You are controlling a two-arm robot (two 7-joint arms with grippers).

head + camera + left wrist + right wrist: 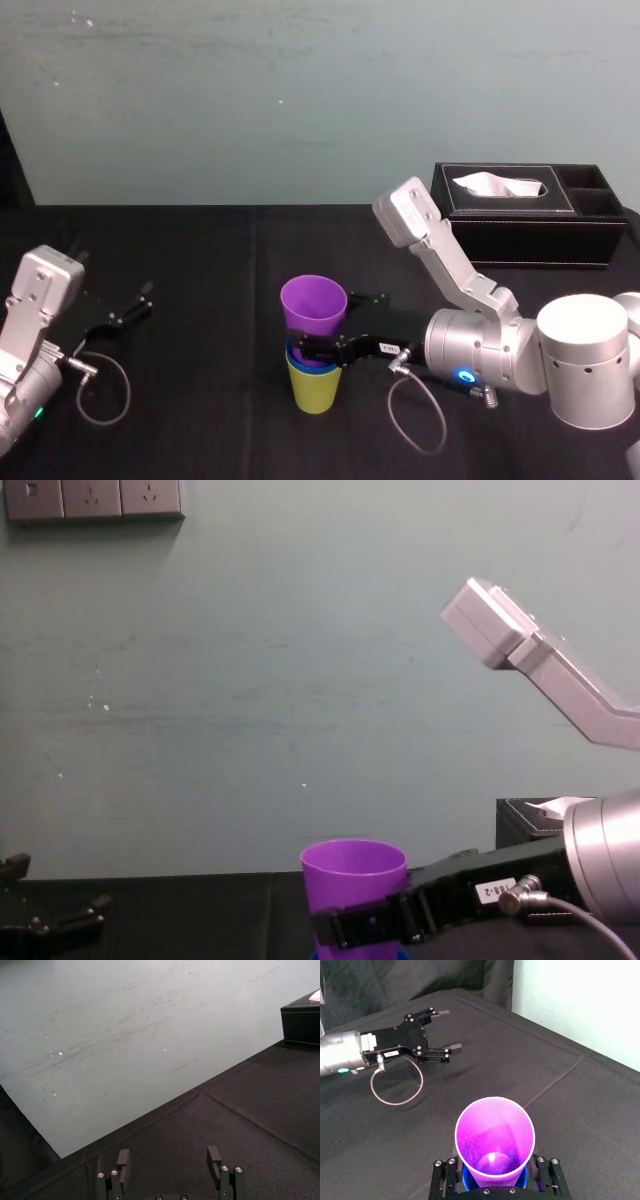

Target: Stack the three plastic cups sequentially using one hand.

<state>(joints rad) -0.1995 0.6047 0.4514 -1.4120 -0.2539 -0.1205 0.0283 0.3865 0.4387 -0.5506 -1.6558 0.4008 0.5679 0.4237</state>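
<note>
While the right gripper [318, 345] squeezes the purple cup [313, 300] sitting in the blue cup [295, 358] and yellow-green cup [315, 392] mid-table, a crooked push could tip them; the left gripper [169, 1160] waits wide open, far left.

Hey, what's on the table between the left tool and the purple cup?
Nothing: bare black tablecloth separates the open left tool from the tapered purple plastic cup held by the right tool, seen in head and right wrist views.

Blue cup [305, 367] mostly hidden beneath purple cup [313, 305].
</note>
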